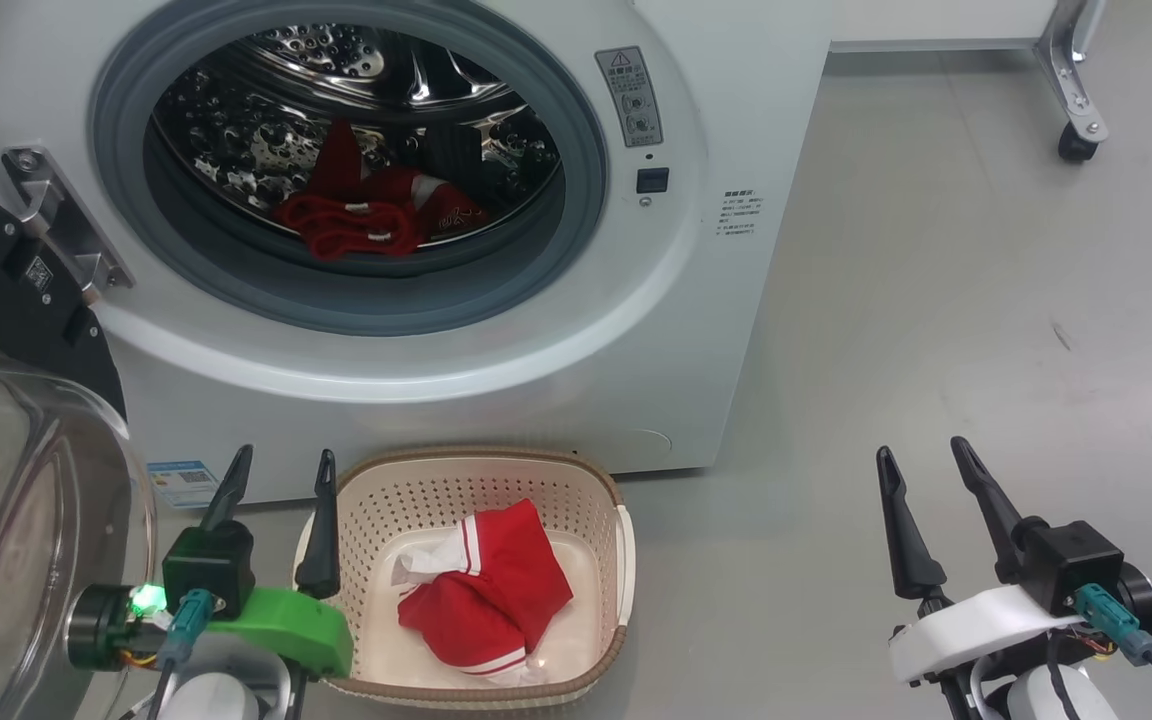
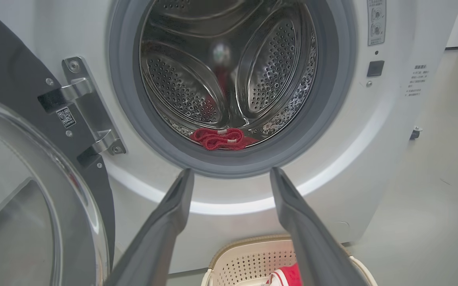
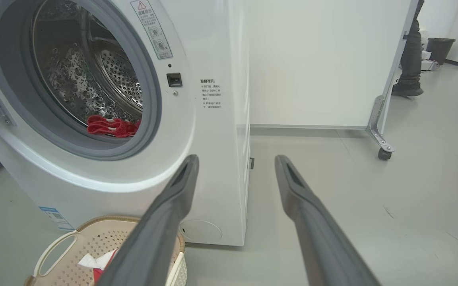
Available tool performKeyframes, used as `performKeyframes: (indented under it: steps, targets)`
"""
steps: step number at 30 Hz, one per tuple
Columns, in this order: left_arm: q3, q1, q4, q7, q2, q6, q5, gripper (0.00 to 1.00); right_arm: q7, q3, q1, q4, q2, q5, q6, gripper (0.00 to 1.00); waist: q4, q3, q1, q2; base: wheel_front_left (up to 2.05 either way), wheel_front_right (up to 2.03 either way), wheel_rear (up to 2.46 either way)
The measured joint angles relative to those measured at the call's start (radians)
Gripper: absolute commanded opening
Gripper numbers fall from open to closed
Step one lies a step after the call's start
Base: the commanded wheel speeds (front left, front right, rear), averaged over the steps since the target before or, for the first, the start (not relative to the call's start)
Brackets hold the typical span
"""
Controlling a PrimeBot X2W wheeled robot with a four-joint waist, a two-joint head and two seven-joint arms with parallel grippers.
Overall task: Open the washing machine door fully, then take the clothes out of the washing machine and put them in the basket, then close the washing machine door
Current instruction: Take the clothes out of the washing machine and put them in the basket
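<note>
Although you cannot read the warning sticker (image 1: 629, 95) or blue label (image 1: 182, 483) on the washing machine (image 1: 556, 400), your left pincer (image 1: 285, 453) and right pincer (image 1: 920, 447) point forward, wide, empty.

The washing machine (image 1: 536, 340) is viewed downward from the head. Its drum (image 2: 177, 91) is shared, low and close, by both wrist views.

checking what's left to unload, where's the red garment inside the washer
In the head view, upper left: the red garment lies low in the drum, just behind the grey seal.
</note>
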Motion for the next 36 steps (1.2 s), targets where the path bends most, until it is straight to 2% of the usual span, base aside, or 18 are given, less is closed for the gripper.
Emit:
performKeyframes:
  steps: [10, 36]
  targets:
    - [0.0, 0.06, -0.06, 0.0, 0.007, 0.006, 0.016, 1.0, 0.0, 0.002, 0.034, -0.012, 0.002, 0.0, -0.016, 1.0, -0.004, -0.018, 0.0, 0.0, 0.0, 0.0, 0.0]
    - [-0.002, 0.156, -0.185, 0.036, 0.01, 0.026, 0.031, 1.0, 0.002, 0.009, 0.058, -0.043, 0.002, 0.0, -0.017, 1.0, -0.006, -0.034, 0.0, 0.0, 0.0, 0.0, 0.0]
